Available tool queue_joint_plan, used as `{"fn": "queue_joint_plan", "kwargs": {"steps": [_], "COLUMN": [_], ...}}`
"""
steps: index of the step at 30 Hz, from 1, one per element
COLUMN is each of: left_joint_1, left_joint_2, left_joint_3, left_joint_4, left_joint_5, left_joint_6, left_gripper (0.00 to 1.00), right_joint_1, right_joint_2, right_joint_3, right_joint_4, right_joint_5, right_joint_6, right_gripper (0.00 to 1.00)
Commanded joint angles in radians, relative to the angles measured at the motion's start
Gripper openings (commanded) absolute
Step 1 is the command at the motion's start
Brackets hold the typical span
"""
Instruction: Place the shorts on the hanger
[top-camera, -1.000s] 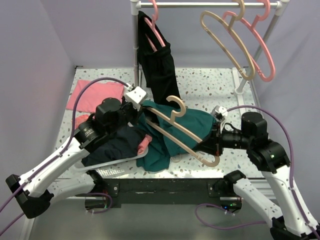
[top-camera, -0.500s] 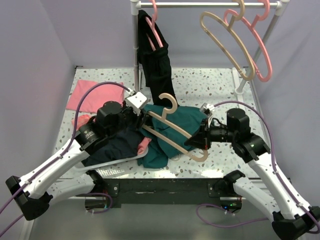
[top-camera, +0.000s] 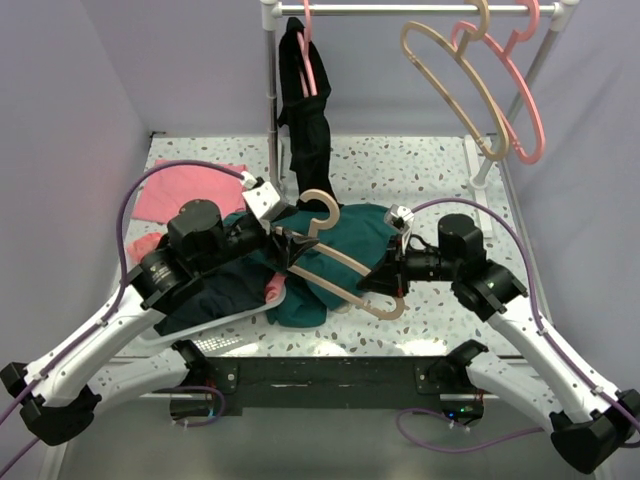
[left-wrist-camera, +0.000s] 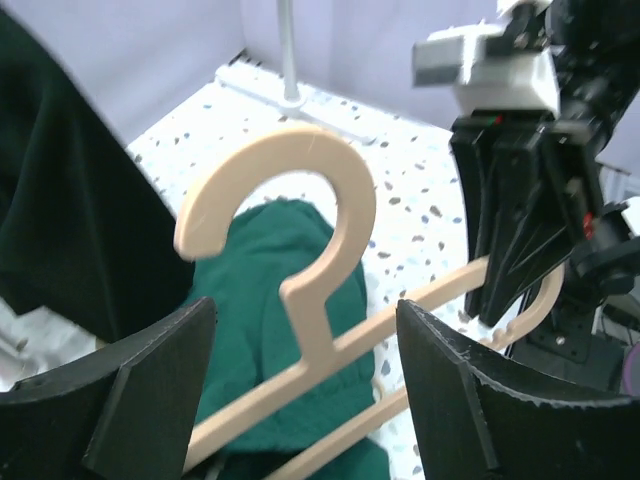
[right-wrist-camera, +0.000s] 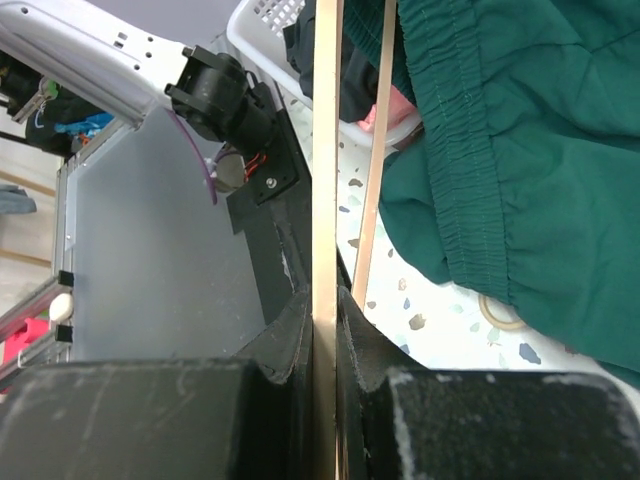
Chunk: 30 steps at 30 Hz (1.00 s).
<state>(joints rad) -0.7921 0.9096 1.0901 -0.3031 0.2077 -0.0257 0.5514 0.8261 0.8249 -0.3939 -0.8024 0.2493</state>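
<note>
Two grippers meet on the hanger (left-wrist-camera: 318, 300): our right gripper (right-wrist-camera: 325, 320) is clamped tight on its smooth tan bar, our left gripper (left-wrist-camera: 303, 330) gapes wide around its neck; soft teal shorts (right-wrist-camera: 500, 150) lie crumpled just beneath both

Tan hanger (top-camera: 345, 265) (diagonal) across the teal shorts (top-camera: 365, 228)

Plain pale lilac walls (top-camera: 60, 100) close the scene at the back and on both sides. The white table with small dark speckles (top-camera: 420, 165) reaches to the back wall. At its far side stands a white metal clothes rail (top-camera: 271, 90), with an upright post and a horizontal rod at the top. A black bar (top-camera: 330, 375) runs along the near edge of the table, with a smooth grey floor (top-camera: 330, 445) below it. The light is soft and even.
</note>
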Motion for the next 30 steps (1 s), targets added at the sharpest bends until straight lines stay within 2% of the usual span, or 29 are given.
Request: {"fn": "queue_joint_plan", "kwargs": {"steps": [1,12,19,25,30], "left_joint_1": [-0.004,-0.025,-0.102,-0.144,-0.157], "left_joint_2": [0.047,0.081,0.143,0.172,0.179], "left_joint_3": [0.053,0.027,0.014,0.002,-0.019], "left_joint_4": [0.114,0.117,0.127,0.139,0.189], "left_joint_5": [0.062,-0.117,-0.244,-0.370,-0.476], "left_joint_6": [-0.057,-0.034,-0.037,-0.051,-0.071], "left_gripper": [0.78,0.77,0.71,0.64,0.49], "right_joint_1": [0.018,0.027,0.032,0.038,0.045], "right_joint_2": [-0.012,-0.007,-0.008,-0.005,-0.007], "right_joint_3": [0.010,0.019,0.020,0.019,0.020], "right_joint_4": [0.115,0.104,0.102,0.107,0.107], "right_joint_5": [-0.018,0.005,0.061,0.098,0.144], "right_joint_6": [-0.025,-0.025,-0.018,-0.012,-0.007], "right_gripper": [0.00,0.00,0.00,0.00,0.00]}}
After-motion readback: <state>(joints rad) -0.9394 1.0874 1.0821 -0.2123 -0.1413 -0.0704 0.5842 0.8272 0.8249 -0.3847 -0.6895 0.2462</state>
